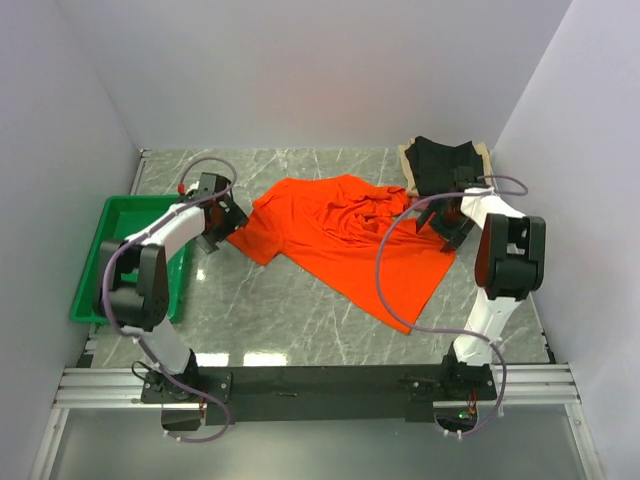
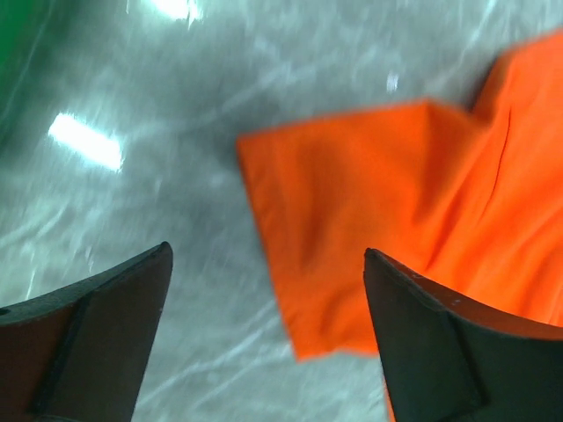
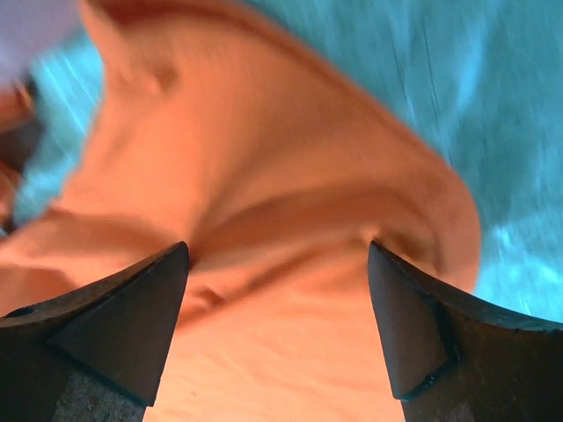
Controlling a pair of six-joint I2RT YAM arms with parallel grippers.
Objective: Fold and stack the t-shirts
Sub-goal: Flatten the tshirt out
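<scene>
A large orange t-shirt lies rumpled and unfolded across the middle of the table. My left gripper hovers open over the shirt's left sleeve. The sleeve corner sits on the table between the spread fingers, and nothing is gripped. My right gripper is at the shirt's right edge, open, its fingertips wide apart just above wrinkled orange cloth. A folded black t-shirt rests on a beige one at the back right.
A green plastic tray stands at the left edge, close to my left arm, and its corner shows as a green blur. White walls close in on both sides and at the back. Grey marble tabletop shows in front of the shirt.
</scene>
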